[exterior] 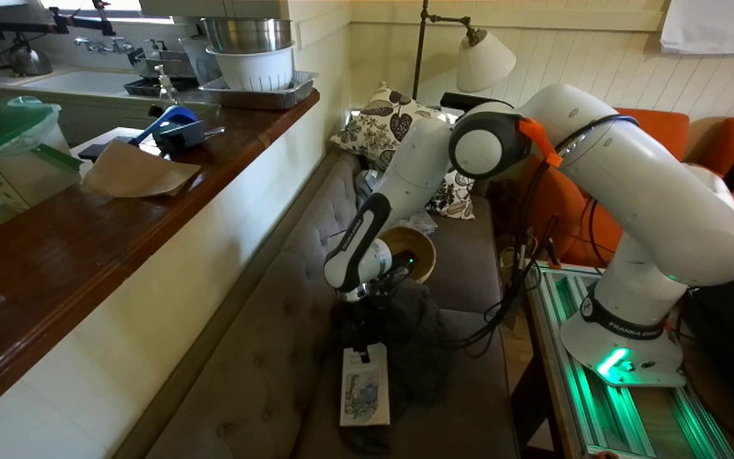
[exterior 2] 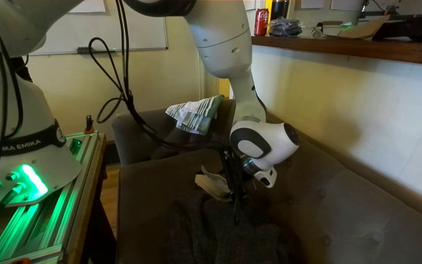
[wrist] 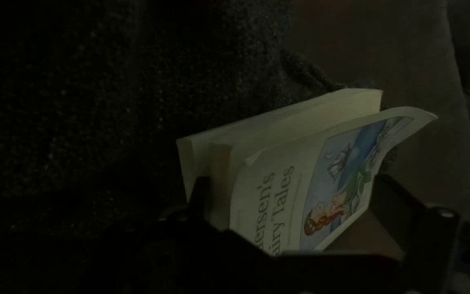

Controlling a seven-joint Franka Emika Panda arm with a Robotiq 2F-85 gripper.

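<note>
A paperback with "Fairy Tales" on its cover lies on the couch, its front cover curled up and its pages fanned, in the wrist view. It also shows in both exterior views as a pale book. My gripper points down at it with jaws wide apart. One dark finger stands by the page edges, the other beyond the cover's far side; contact cannot be made out in the dim light. Rumpled dark cloth lies right beside the book. Cables partly hide the gripper in an exterior view.
The tufted couch back and wall run along one side, beneath a wooden counter. A wooden bowl and patterned pillows sit farther along. A striped towel hangs over the armrest. Loose cables trail from the arm.
</note>
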